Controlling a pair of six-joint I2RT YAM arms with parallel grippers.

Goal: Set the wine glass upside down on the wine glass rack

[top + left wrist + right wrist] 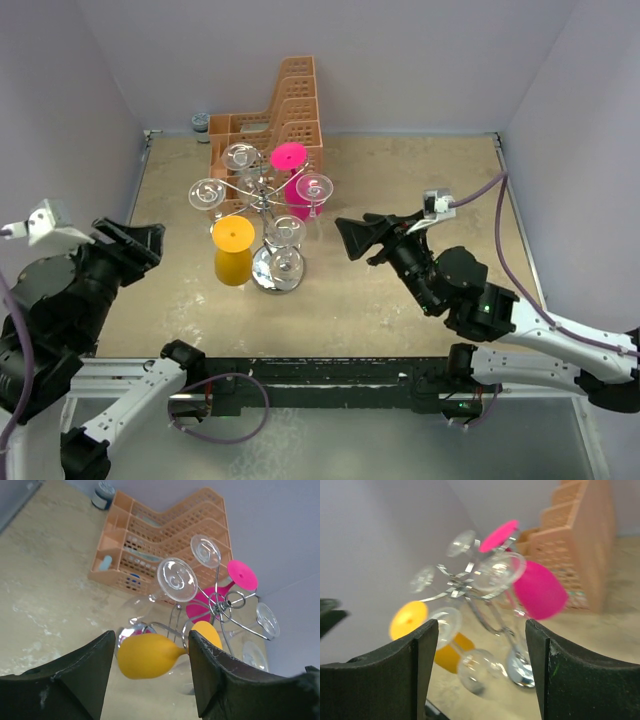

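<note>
Tagger: Arm bases first, two of them, on the black rail (pixel 330 385) at the near edge. The left gripper (pixel 148 246) has its fingers spread wide with nothing between them. The right gripper (pixel 347 238) is the same, wide and empty.

Checker: Biggest item?

Tagger: One table (pixel 420 170), sandy top, with walls on the left, back and right. Then one orange basket (pixel 290 110), stepped, at the back wall, left of centre.

Checker: Rack?

Tagger: One wine glass rack (pixel 262 198) in silver wire on a chrome base (pixel 265 280). It stands just in front of the basket, a bit left of mid-table.

Checker: Glass count?

Tagger: Six, all hanging on the rack foot up and bowl down. Four clear glasses (pixel 207 192), one pink wine glass (pixel 288 156) and one yellow wine glass (pixel 233 250). The yellow one is on the near-left side, facing the left gripper and apart from it. In the left wrist view it shows beyond the fingers, untouched.

Checker: Anything smaller?

Tagger: One small round pot (pixel 200 122) in the back left corner, beside the basket.

Checker: Room to move?

Tagger: There's bare table between the rack and each gripper. A wide bare stretch runs along the right side, and a bare strip lies in front of the base. The back is tight, with the basket right behind the rack. I can't tell whether the pink glass touches the basket.
</note>
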